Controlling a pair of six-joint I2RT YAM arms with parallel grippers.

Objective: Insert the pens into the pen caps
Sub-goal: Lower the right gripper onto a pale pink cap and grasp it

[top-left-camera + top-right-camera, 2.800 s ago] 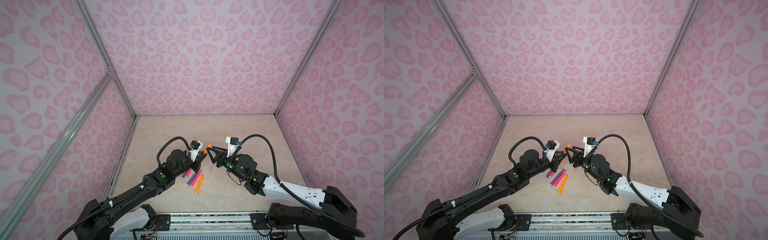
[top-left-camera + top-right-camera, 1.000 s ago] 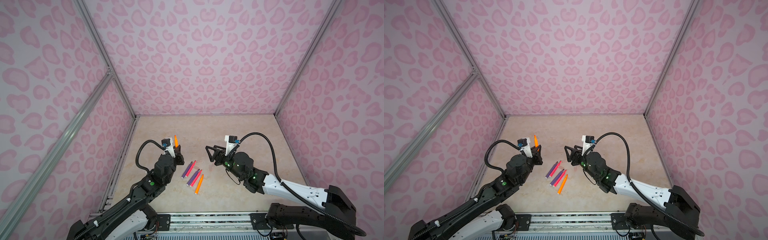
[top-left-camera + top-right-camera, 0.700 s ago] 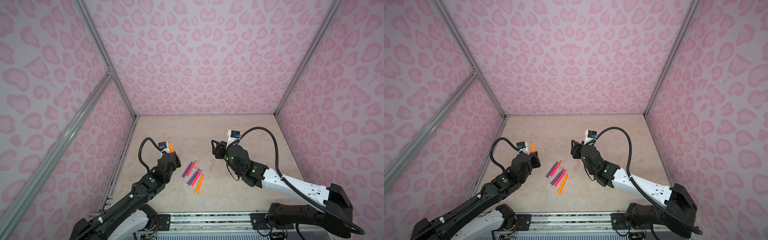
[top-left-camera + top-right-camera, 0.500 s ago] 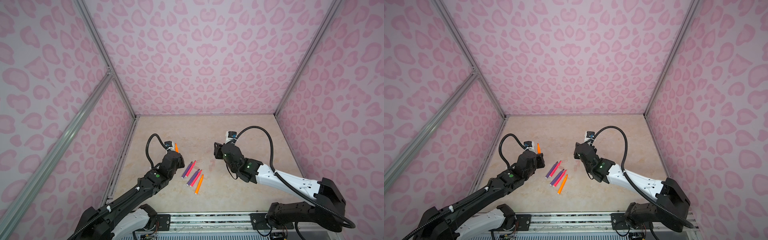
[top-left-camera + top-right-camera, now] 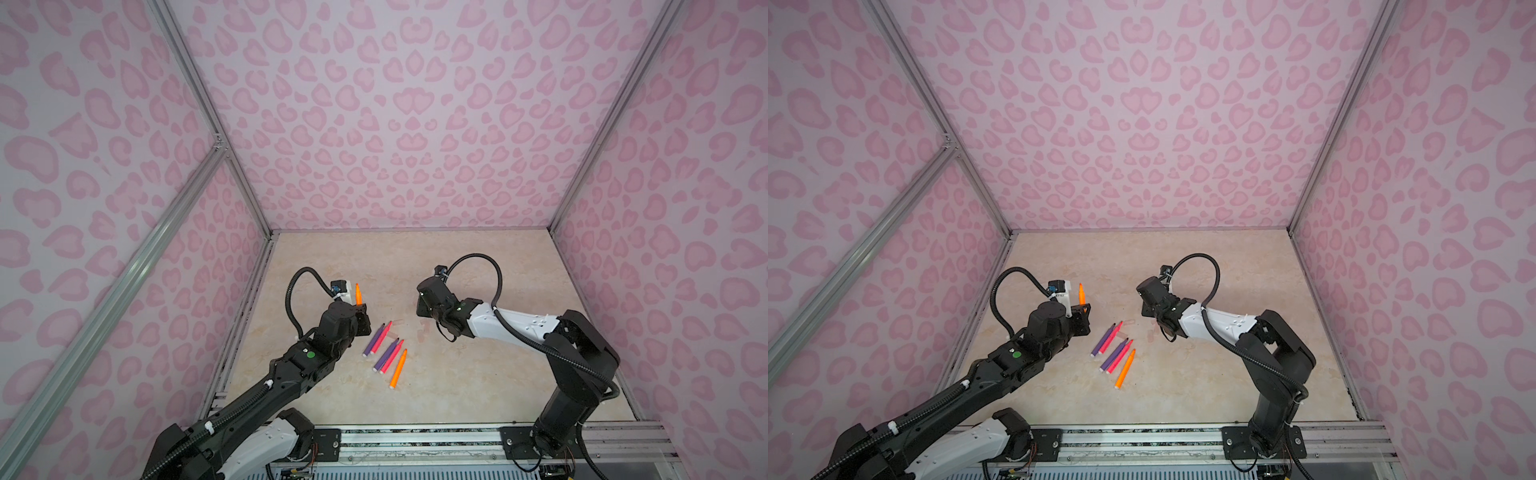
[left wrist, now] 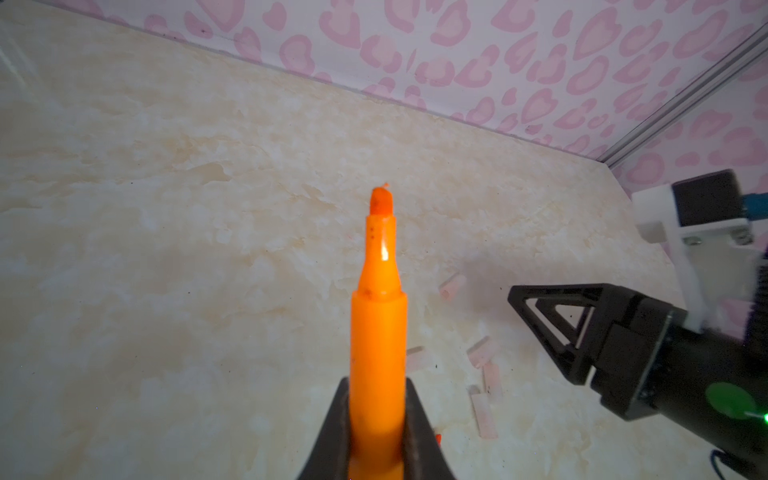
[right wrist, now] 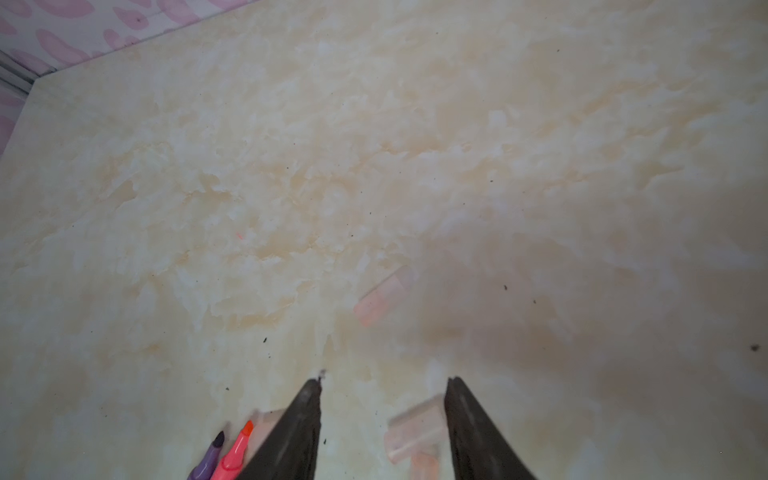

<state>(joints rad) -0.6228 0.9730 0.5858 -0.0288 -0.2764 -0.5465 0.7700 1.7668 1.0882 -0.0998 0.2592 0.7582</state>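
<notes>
Gripping an orange pen by its barrel, tip up, the left gripper fingers are clamping shut. The right gripper fingers are standing apart over the desk, straddling a translucent pen cap. Five loose pens are lying at 8 o'clock of that gripper.
</notes>
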